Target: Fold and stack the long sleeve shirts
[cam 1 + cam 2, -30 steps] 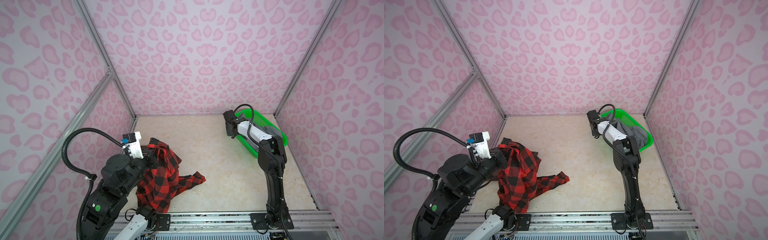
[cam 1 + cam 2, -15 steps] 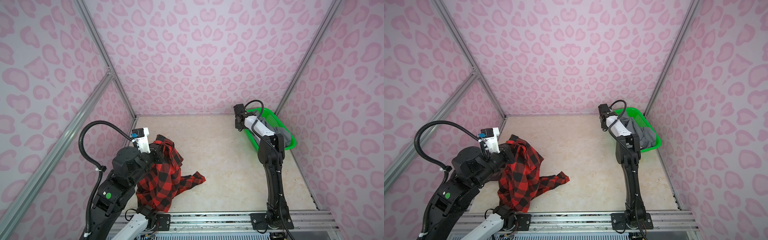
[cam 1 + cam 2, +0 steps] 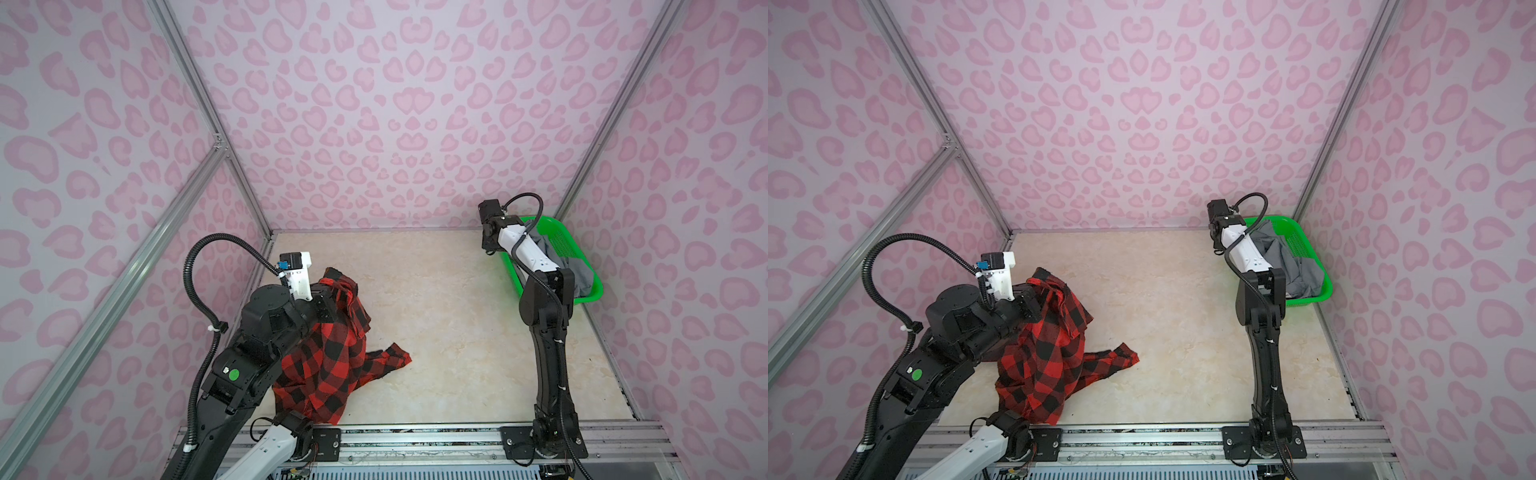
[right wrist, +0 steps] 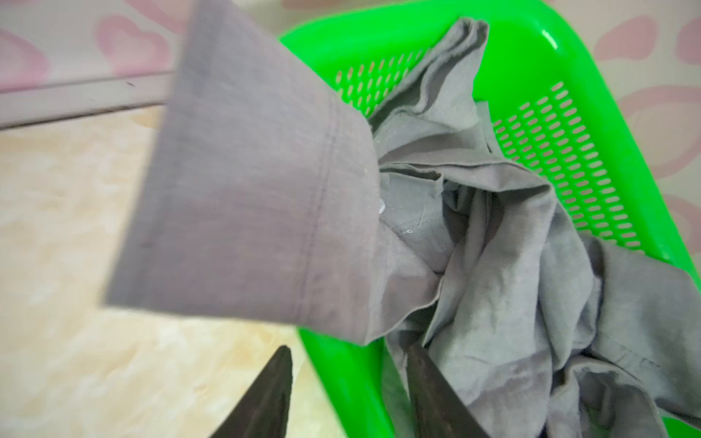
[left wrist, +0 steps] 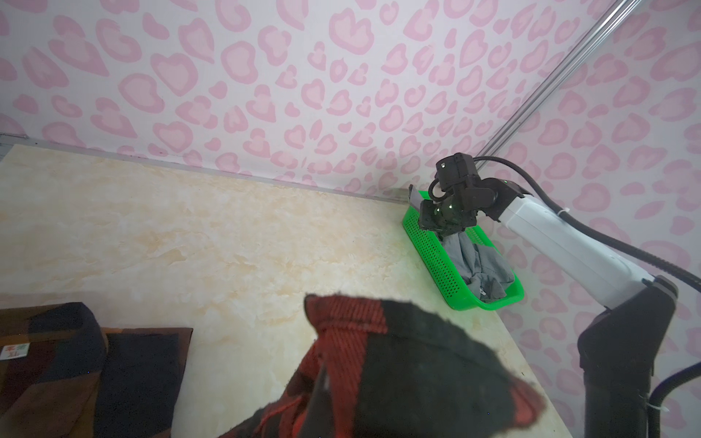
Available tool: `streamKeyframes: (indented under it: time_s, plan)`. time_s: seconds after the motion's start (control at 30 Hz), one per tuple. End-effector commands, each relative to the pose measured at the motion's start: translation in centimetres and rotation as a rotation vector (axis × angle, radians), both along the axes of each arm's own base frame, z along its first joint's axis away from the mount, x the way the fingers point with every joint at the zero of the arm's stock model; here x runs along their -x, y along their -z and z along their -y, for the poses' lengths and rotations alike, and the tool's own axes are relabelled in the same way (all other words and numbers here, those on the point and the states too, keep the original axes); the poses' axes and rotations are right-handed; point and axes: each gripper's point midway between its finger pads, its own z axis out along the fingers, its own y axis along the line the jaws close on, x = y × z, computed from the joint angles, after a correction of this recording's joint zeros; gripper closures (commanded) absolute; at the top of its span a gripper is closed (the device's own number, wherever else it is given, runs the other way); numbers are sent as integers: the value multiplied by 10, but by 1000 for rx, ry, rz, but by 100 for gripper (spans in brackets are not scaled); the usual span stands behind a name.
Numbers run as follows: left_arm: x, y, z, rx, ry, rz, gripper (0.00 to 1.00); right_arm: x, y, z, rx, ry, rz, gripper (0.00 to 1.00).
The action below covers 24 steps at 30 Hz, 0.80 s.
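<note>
My left gripper (image 3: pixel 326 301) is shut on a bunched edge of the red-and-black flannel (image 3: pixel 332 365) and holds it above the table's left side, with the rest hanging onto the surface. The cloth (image 5: pixel 398 360) hides the jaws in the left wrist view. A folded dark plaid shirt (image 5: pixel 76 360) lies beside it. The grey shirt (image 4: pixel 493 265) is crumpled in a green basket (image 4: pixel 569 57) at the back right, with one cuff sticking up. My right gripper (image 4: pixel 352 379) stands open astride the basket's rim; one finger touches grey cloth.
Pink patterned walls close in the table on three sides. The basket (image 3: pixel 582 257) sits against the right wall near the back corner. Both arm bases stand on a metal rail (image 3: pixel 415 440) along the front edge. Bare marble tabletop (image 3: pixel 436 311) lies between the arms.
The left arm carried the flannel toward the table's middle. The right gripper and the basket shifted right toward the back corner, and the right jaws widened.
</note>
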Motion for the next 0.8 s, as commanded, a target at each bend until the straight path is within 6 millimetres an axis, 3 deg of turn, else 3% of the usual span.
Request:
streamKeyframes:
  time_s: [0.0,0.07,0.2,0.33,0.43,0.53,0.67,0.77]
  plan:
    - [-6,-20,10,51,34,54,97,5,-35,-24,-58,-33,64,44]
    - [-10,-23,16,58,54,50,97,13,-65,-33,-95,-42,116,41]
    - [-16,-30,33,82,126,38,97,27,-105,-54,-220,-110,179,38]
    - [-27,-40,50,116,182,30,97,58,-150,-117,-450,-326,232,38]
    - [-40,-43,63,134,211,0,97,98,-185,-174,-576,-525,288,38]
    - [-57,-41,73,151,206,-55,97,145,-209,-216,-708,-671,338,39]
    - [-83,-37,79,178,157,-106,97,213,-229,-251,-866,-806,410,39]
    - [-100,-25,90,192,145,-160,97,256,-227,-275,-986,-888,430,39]
